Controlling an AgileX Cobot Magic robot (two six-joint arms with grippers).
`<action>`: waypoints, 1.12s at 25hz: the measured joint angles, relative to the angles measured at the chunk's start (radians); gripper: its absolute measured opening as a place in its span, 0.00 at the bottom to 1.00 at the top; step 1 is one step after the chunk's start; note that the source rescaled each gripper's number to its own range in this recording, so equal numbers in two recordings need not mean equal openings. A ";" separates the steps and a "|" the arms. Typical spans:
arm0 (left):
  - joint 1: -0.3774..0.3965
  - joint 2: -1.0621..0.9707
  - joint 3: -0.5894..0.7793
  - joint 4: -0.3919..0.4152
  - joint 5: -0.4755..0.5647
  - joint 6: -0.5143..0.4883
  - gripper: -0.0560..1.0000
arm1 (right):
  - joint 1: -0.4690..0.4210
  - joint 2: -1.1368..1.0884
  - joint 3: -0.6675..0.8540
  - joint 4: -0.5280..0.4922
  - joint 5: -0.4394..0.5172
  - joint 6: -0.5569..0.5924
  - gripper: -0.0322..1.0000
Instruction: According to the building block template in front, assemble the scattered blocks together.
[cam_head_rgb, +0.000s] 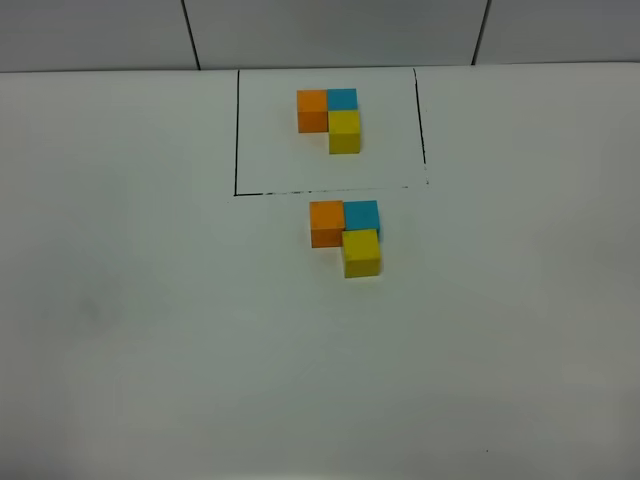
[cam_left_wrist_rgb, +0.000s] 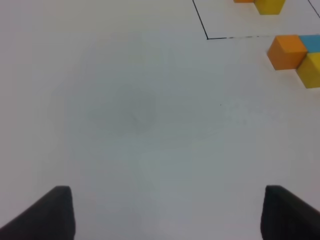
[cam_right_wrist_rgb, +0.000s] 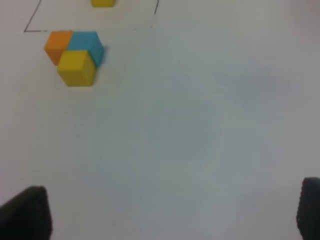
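The left gripper (cam_left_wrist_rgb: 167, 212) shows only its two dark fingertips, set well apart over bare table with nothing between them. The right gripper (cam_right_wrist_rgb: 172, 210) likewise has its fingertips spread wide apart and holds nothing. Neither arm appears in the high view.

In the high view, the plain white matte tabletop (cam_head_rgb: 150, 330) fills nearly everything. Just above its centre, toward 12 o'clock, sit the three loose small cubes: the orange cube (cam_head_rgb: 326, 222), the sky-blue cube (cam_head_rgb: 362, 215) touching it at its 3 o'clock side, and the yellow cube (cam_head_rgb: 362, 252) touching the blue one at 6 o'clock and turned slightly askew. Together they make an L.

Further toward 12 o'clock, just beyond them, lies the template, a thin black-lined rectangle (cam_head_rgb: 237, 130) whose near line is broken in places. It frames a matching L of joined orange, blue and yellow cubes (cam_head_rgb: 330, 118).

At the far edge of the table stands a pale grey wall (cam_head_rgb: 330, 30) divided by dark slanting seams.
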 joint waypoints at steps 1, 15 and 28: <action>0.000 0.000 0.000 0.000 0.000 0.000 0.64 | 0.000 -0.017 0.004 0.001 0.002 0.000 0.99; 0.000 0.000 0.000 0.000 0.000 0.000 0.64 | 0.000 -0.055 0.005 -0.008 0.002 0.009 0.86; 0.000 0.000 0.000 0.000 0.000 0.000 0.64 | -0.028 -0.055 0.005 -0.052 0.002 0.065 0.81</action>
